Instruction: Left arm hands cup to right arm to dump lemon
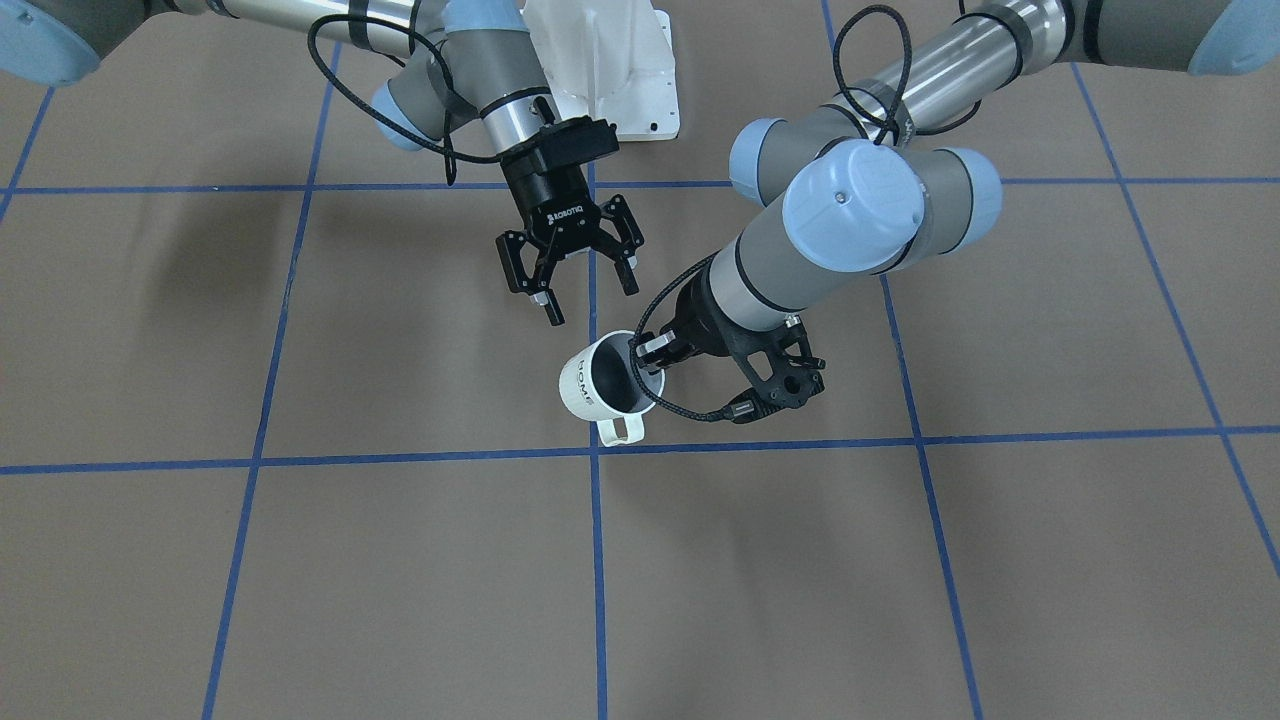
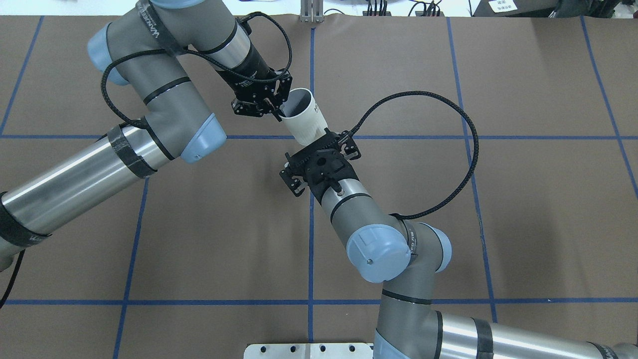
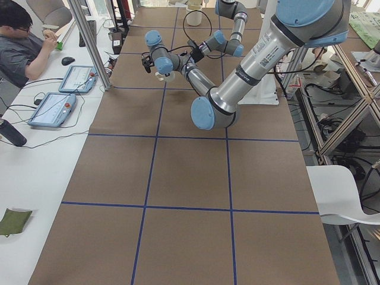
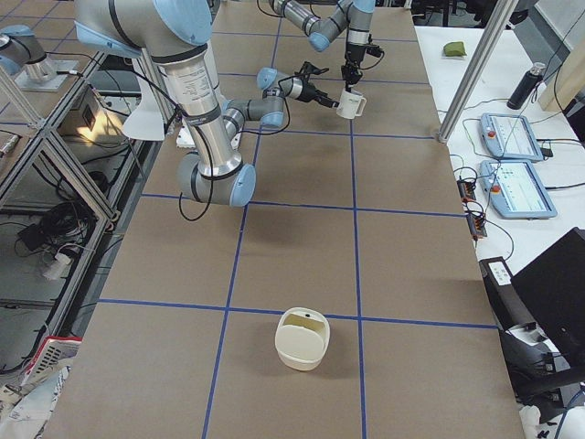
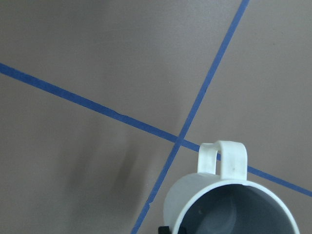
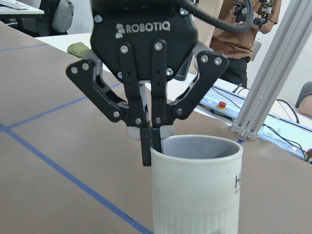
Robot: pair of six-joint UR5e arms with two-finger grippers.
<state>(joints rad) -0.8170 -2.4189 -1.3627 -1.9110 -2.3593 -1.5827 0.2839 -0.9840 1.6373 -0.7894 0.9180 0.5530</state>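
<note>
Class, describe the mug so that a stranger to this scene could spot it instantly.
On the brown table taped into blue squares, find the left gripper. It pinches the rim of a small white mug. Unlike the cream container resting on the table far off, it is gripped and bears dark lettering.

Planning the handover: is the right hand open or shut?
Open. In the front-facing view the right hand has its fingers spread wide near the cup, which the left hand pinches by its rim.

Cup [image 5: 229, 204] cut off at left wrist view's bottom edge; contents cannot be told.
</note>
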